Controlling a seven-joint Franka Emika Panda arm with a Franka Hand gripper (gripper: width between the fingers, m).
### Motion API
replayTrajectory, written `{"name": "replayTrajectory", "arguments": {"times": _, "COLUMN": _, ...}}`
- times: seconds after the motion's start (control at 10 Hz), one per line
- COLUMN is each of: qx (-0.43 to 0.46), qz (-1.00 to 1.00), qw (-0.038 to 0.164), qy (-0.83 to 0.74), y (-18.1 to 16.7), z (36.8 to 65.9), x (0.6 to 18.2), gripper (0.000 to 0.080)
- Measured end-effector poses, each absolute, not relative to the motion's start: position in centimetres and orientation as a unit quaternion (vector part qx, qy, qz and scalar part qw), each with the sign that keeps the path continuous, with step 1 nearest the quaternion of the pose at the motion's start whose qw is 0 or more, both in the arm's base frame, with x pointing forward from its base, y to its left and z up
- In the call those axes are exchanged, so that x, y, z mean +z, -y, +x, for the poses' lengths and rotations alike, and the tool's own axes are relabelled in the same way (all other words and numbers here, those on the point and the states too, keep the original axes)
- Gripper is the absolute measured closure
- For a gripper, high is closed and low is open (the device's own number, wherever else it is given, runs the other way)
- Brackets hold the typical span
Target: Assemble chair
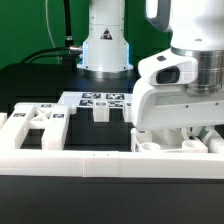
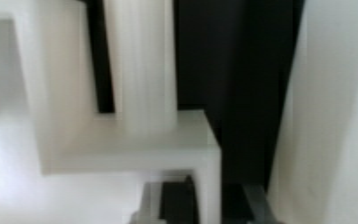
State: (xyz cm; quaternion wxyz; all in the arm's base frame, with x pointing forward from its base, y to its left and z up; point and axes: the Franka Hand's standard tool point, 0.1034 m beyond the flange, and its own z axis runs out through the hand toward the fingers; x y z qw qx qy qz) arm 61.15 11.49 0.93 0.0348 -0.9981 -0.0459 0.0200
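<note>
The chair is in loose matte white parts. In the exterior view a group of blocky pieces (image 1: 32, 125) lies at the left behind the border wall. A small block (image 1: 100, 112) stands by the marker board. Round-ended pieces (image 1: 150, 146) lie at the right under my hand. My gripper (image 1: 178, 128) hangs low over them, its fingertips hidden. In the blurred wrist view a square post (image 2: 140, 60) rises from a flat slab (image 2: 123, 140). The dark fingers (image 2: 176, 203) of my gripper (image 2: 210, 205) stand close together with a thin white edge of a chair part between them.
The long low white border wall (image 1: 100, 165) runs along the front. The marker board (image 1: 100, 99) lies in the middle before the arm's base (image 1: 105, 45). Black cables trail at the back left.
</note>
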Motion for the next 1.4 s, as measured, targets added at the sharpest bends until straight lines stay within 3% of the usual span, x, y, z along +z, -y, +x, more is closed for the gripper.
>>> {"name": "replayTrajectory", "arguments": {"times": 0.2, "qx": 0.019, "qz": -0.998, "qw": 0.035, "qy": 0.047, "y": -11.4, "z": 61.2, "x": 1.0, "gripper": 0.0768}}
{"name": "replayTrajectory", "arguments": {"times": 0.4, "qx": 0.014, "qz": -0.998, "qw": 0.031, "qy": 0.045, "y": -10.5, "z": 61.6, "x": 1.8, "gripper": 0.0524}}
{"name": "replayTrajectory", "arguments": {"times": 0.5, "qx": 0.011, "qz": -0.999, "qw": 0.029, "qy": 0.042, "y": -10.0, "z": 61.8, "x": 2.2, "gripper": 0.0524}}
{"name": "replayTrajectory", "arguments": {"times": 0.6, "qx": 0.007, "qz": -0.999, "qw": 0.028, "qy": 0.042, "y": -9.6, "z": 62.1, "x": 2.7, "gripper": 0.0341}}
{"name": "replayTrajectory", "arguments": {"times": 0.7, "qx": 0.004, "qz": -0.999, "qw": 0.028, "qy": 0.045, "y": -9.5, "z": 62.3, "x": 3.1, "gripper": 0.0220}}
{"name": "replayTrajectory", "arguments": {"times": 0.8, "qx": 0.000, "qz": -0.998, "qw": 0.028, "qy": 0.057, "y": -9.1, "z": 62.4, "x": 3.8, "gripper": 0.0220}}
{"name": "replayTrajectory", "arguments": {"times": 0.9, "qx": -0.004, "qz": -0.997, "qw": 0.028, "qy": 0.073, "y": -8.2, "z": 62.1, "x": 4.6, "gripper": 0.0164}}
{"name": "replayTrajectory", "arguments": {"times": 1.1, "qx": -0.005, "qz": -0.995, "qw": 0.025, "qy": 0.095, "y": -6.2, "z": 59.7, "x": 5.7, "gripper": 0.0154}}
{"name": "replayTrajectory", "arguments": {"times": 1.4, "qx": -0.009, "qz": -0.995, "qw": 0.024, "qy": 0.098, "y": -5.8, "z": 58.9, "x": 5.4, "gripper": 0.0151}}
